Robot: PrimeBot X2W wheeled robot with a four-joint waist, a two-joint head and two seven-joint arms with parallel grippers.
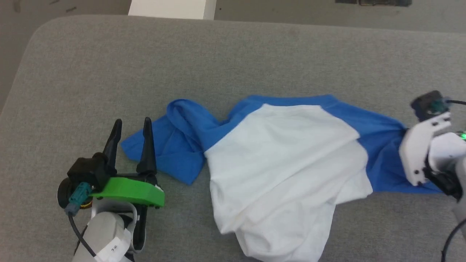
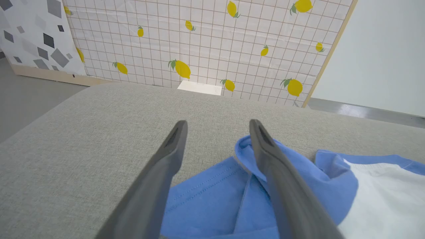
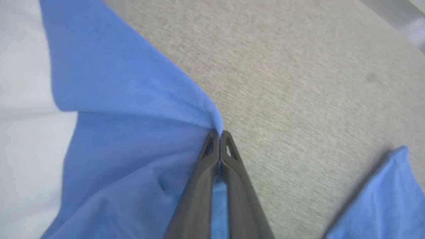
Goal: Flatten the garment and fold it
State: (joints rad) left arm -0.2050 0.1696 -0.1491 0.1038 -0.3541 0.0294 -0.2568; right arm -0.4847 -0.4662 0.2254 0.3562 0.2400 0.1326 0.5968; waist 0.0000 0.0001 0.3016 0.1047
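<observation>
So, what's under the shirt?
Grey surface shows beside the shirt; its bunched white body covers the lower layers and anything else beneath.

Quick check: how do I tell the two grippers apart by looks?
Left gripper: two long dark tapered fingers, bright green mount, black block, teal connector with a black cable, pale forearm. Right gripper: same dark fingers, white housing, green light.

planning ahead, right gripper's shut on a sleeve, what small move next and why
Probably lower the left gripper and close on the bunched sleeve under its open jaws; the right gripper pinches the other sleeve, so both could pull the garment flat.
</observation>
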